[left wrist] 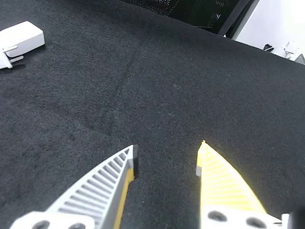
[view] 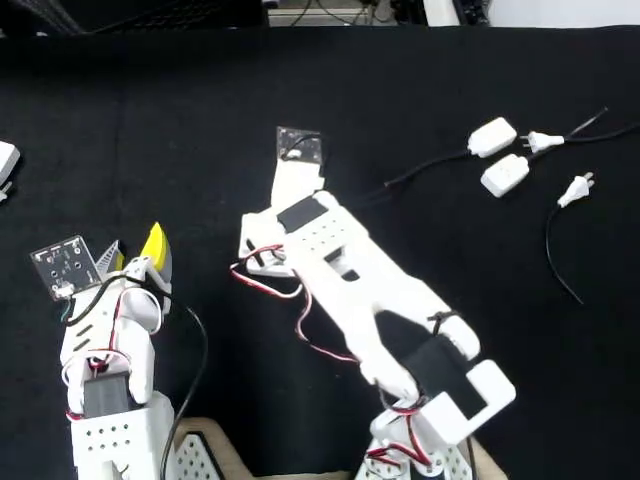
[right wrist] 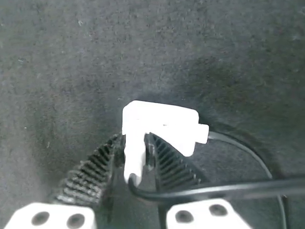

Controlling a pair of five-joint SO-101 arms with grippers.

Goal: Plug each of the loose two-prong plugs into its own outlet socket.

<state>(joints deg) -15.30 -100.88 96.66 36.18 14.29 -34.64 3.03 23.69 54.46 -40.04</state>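
Right gripper (right wrist: 134, 138) fingers clamped on the two-prong plug (right wrist: 133, 162), pressing it at the outlet socket (right wrist: 162, 125), likely seating it. Left gripper (left wrist: 167, 152) fingers spread wide, empty, over the table (left wrist: 167, 71).

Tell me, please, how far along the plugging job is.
Done: nothing I can confirm as seated. In hand: the right pincer is shut on a white plug held against a white socket block. Still to do: a loose plug lies near two white sockets, and the left pincer is open and empty.

My white left arm (view: 135, 315), lower left, and right arm (view: 370, 290), centre: red wires (view: 265, 280), black motors (view: 437, 362); left gripper (left wrist: 167, 152) part yellow.
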